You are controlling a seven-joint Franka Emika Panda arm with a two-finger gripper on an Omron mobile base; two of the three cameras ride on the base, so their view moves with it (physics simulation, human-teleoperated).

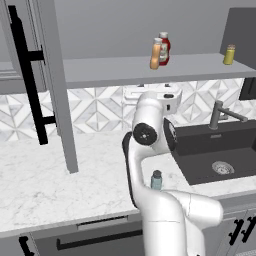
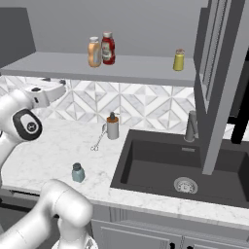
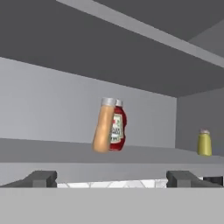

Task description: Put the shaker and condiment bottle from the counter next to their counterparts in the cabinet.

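Note:
The orange condiment bottle (image 3: 104, 127) stands on the cabinet shelf (image 3: 43, 151), tilted and leaning against the red ketchup bottle (image 3: 118, 127). Farther right on that shelf is the yellow-green shaker (image 3: 204, 143). My gripper (image 3: 113, 179) is open and empty. It sits just below the shelf edge, back from the orange condiment bottle (image 1: 156, 55). The teal shaker (image 2: 78, 173) stands upright on the marble counter (image 2: 53, 151) near its front edge, left of the sink (image 2: 146, 160), partly behind my arm in the left base view.
An open cabinet door (image 1: 45, 75) with a black bar handle hangs over the counter on the left. Another door (image 2: 219, 82) hangs over the sink on the right. A grey pump dispenser (image 2: 113, 127), a small metal utensil (image 2: 97, 141) and the faucet (image 2: 191, 127) stand by the backsplash.

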